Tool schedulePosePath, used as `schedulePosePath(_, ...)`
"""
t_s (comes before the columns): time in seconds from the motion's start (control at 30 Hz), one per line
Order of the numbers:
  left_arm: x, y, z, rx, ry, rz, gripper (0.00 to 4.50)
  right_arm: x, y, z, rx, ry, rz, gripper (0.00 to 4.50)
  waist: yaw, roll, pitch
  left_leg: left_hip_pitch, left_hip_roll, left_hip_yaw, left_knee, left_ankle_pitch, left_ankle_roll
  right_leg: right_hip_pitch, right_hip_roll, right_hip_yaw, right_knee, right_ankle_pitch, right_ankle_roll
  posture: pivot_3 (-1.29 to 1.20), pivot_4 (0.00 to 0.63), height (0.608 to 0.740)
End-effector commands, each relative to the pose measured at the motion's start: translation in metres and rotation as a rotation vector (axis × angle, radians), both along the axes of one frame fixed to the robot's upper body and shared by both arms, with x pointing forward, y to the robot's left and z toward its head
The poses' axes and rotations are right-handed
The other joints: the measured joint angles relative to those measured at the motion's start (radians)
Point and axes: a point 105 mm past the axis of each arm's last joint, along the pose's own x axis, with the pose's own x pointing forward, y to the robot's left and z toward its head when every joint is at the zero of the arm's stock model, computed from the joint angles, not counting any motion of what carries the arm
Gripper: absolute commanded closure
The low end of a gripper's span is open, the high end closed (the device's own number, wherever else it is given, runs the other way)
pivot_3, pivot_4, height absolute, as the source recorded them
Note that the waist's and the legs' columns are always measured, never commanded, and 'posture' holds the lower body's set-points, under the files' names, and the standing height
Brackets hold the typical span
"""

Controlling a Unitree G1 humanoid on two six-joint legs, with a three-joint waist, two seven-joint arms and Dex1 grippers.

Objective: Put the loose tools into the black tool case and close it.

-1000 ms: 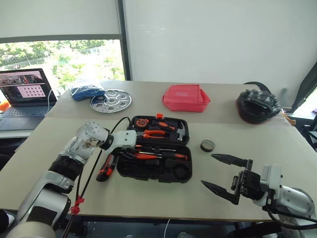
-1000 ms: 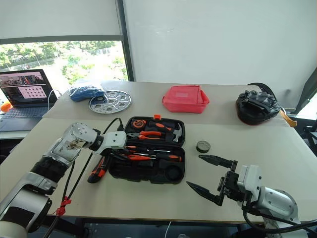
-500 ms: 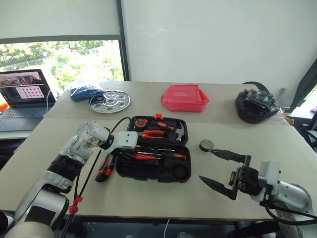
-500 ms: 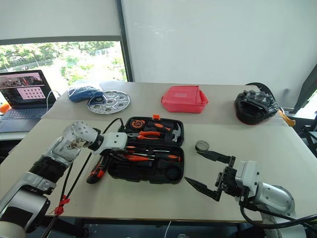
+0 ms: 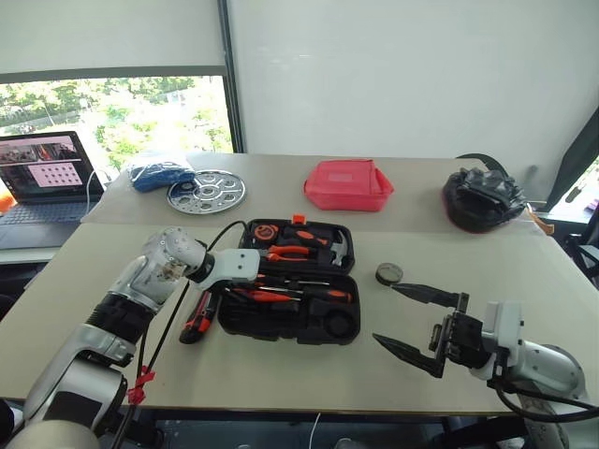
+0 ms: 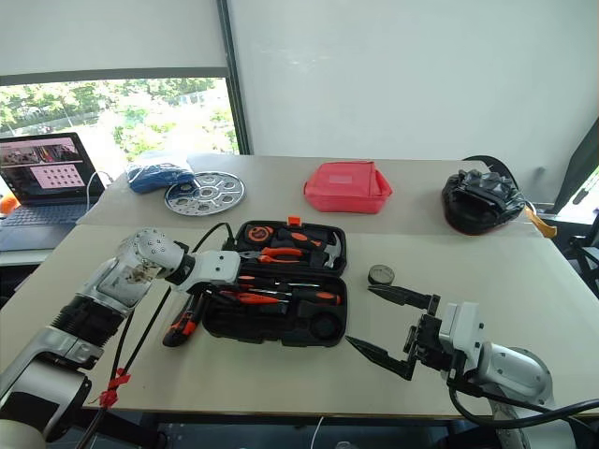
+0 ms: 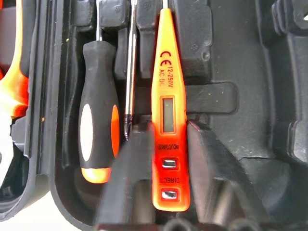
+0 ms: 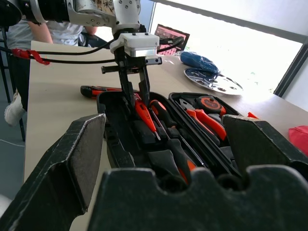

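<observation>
Left wrist view: left claw part-open astride slim orange tester; right claw wide, empty.

A flat black plastic clamshell tool case lies open on a pale beige table; inside, a slim bright orange tester screwdriver carries black lettering and a grey window, beside a screwdriver with a black handle with an orange inlay and tip. An orange-and-black utility knife and a small round black tape roll with a grey top lie outside. Behind sit a red zip pouch, a silver perforated disc and a blue bundle
</observation>
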Motion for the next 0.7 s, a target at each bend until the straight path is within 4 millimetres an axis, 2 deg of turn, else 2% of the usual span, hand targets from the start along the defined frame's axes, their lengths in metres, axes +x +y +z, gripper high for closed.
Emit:
schedulePosePath(0.03, -0.009, -0.001, 0.003, -0.055, 0.039, -0.019, 1.67, -0.001, 0.0, 0.006, -0.012, -0.036, 0.006, 0.0, -0.001, 0.0, 0.0, 0.0, 0.0, 0.0, 0.0, 0.0, 0.0, 0.0, 0.0, 0.0, 0.0, 0.0, 0.0, 0.0, 0.15, 0.74)
schedulePosePath(0.1, -0.011, -0.004, 0.009, -0.082, 0.023, -0.061, 1.09, -0.001, 0.0, 0.006, -0.013, -0.035, 0.009, 0.0, 0.001, 0.0, 0.0, -0.001, 0.0, 0.0, 0.0, 0.0, 0.0, 0.0, 0.0, 0.0, 0.0, 0.0, 0.0, 0.0, 0.15, 0.74)
schedulePosePath(0.27, -0.013, -0.001, 0.023, -0.121, 0.008, -0.072, 1.09, 0.001, 0.0, 0.005, -0.014, -0.031, 0.02, 0.0, 0.009, 0.0, 0.0, -0.002, 0.0, 0.0, 0.001, 0.0, 0.0, -0.001, 0.0, 0.0, 0.0, 0.0, 0.0, 0.0, 0.15, 0.74)
schedulePosePath(0.4, -0.014, -0.003, 0.039, -0.217, 0.0, -0.067, 1.09, 0.002, 0.0, 0.004, -0.012, -0.028, 0.02, 0.0, 0.009, 0.0, 0.0, -0.002, 0.0, 0.0, 0.001, 0.0, 0.0, -0.001, 0.0, 0.0, 0.0, 0.0, 0.0, 0.0, 0.15, 0.74)
schedulePosePath(0.5, -0.006, -0.005, 0.041, -0.295, -0.032, -0.036, 1.76, 0.002, 0.001, 0.002, -0.007, -0.024, 0.019, 0.0, 0.009, 0.0, 0.0, -0.002, 0.0, 0.0, 0.001, 0.0, 0.0, -0.001, 0.0, 0.0, 0.0, 0.0, 0.0, 0.0, 0.15, 0.74)
schedulePosePath(0.63, -0.002, -0.007, 0.034, -0.353, 0.007, 0.007, 3.37, 0.002, 0.001, 0.001, -0.006, -0.022, 0.019, 0.0, 0.009, 0.0, 0.0, -0.002, 0.0, 0.0, 0.002, 0.0, 0.0, -0.001, 0.0, -0.001, 0.0, 0.0, 0.0, 0.0, 0.15, 0.74)
schedulePosePath(0.7, 0.001, -0.009, 0.03, -0.369, 0.017, 0.035, 4.04, 0.002, 0.001, 0.001, -0.006, -0.023, 0.019, 0.0, 0.009, 0.0, 0.0, -0.002, 0.0, 0.0, 0.002, 0.0, 0.0, -0.001, 0.0, 0.0, 0.0, 0.0, 0.0, 0.0, 0.15, 0.74)
